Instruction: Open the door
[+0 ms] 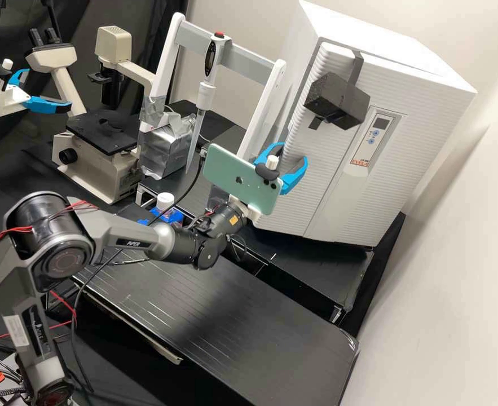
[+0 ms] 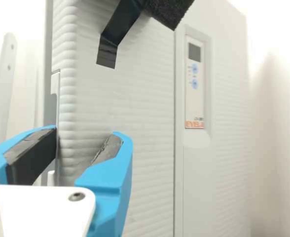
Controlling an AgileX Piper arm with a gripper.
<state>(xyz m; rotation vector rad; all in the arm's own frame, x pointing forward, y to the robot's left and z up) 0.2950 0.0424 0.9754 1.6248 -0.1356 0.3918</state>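
At the left of the high view, we see our dark grey PiPER arm (image 1: 116, 230) with a glossy black elbow joint (image 1: 37, 220), red wires (image 1: 17, 230) and a pale label (image 1: 16, 331). Our white gripper (image 1: 295, 151) bears bright blue fingers (image 1: 295, 179), dark pads (image 2: 36, 157) and a plate (image 2: 41, 207) with a screw (image 2: 76, 196).
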